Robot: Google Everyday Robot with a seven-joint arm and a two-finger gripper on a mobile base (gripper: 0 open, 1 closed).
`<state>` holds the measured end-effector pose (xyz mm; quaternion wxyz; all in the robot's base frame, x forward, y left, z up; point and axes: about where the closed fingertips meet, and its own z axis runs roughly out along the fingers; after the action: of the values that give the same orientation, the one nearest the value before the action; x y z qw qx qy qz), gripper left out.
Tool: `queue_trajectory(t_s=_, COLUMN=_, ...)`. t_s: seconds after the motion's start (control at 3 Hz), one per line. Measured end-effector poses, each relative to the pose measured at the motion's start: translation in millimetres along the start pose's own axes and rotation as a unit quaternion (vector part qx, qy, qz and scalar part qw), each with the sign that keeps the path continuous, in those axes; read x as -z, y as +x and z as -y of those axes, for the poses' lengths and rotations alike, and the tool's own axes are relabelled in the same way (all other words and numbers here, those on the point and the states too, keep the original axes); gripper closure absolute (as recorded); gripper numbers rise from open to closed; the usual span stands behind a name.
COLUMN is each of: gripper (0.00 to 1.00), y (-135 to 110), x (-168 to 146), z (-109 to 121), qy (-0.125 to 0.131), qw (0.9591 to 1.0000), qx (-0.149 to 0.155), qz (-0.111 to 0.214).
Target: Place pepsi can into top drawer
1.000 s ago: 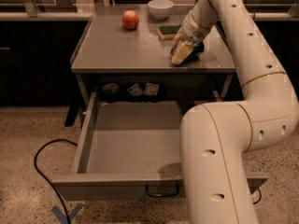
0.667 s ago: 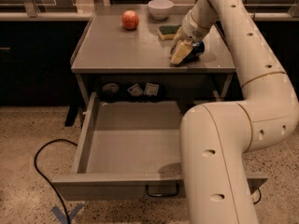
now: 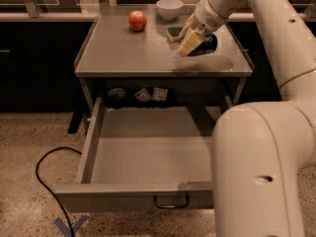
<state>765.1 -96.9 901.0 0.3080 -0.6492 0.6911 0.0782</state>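
Gripper: the gripper (image 3: pixel 190 42) hangs over the 2 o'clock part of the table (image 3: pixel 133 53), its 2 cream fingers clamped on the pepsi can (image 3: pixel 207 43).
Pepsi can: tilted on its side in the grip, seemingly just clear of the tabletop, since a soft shadow lies under it. A side hold looks chosen so the can travels without rolling.
Top drawer: the top drawer (image 3: pixel 148 152) stands pulled fully out at 6 o'clock of the table, with its handle (image 3: pixel 171 201) toward the camera. It is open so the can may go straight down.
Neighbours: sponge (image 3: pixel 173 32) just at the can's 10 o'clock, bowl (image 3: pixel 169 8) at 12 o'clock, apple (image 3: pixel 138 20) at 11 o'clock, all apart from the grip.
Next: I judge a carry toward 6 o'clock, then a lowering.
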Motion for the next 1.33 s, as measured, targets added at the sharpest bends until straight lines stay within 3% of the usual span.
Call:
queue_trajectory(t_s=0.33, gripper=1.00, y=-34.3, x=35.1, z=-24.4, qy=0.011, qw=0.9988, qx=-0.002, qz=0.048)
queue_trajectory(t_s=0.67, gripper=1.00, y=-61.3, x=48.8, z=-64.6, qy=0.005, qw=0.9973, qx=0.013, qz=0.072)
queue_trajectory(t_s=1.0, gripper=1.00, y=-60.5, x=22.2, z=-115.4, qy=-0.041, qw=0.9976, qx=0.033, qz=0.045)
queue_trajectory(t_s=1.33, gripper=1.00, y=-33.9, x=-11.8, z=-155.9, qy=-0.099, qw=0.9941, qx=0.043, qz=0.013)
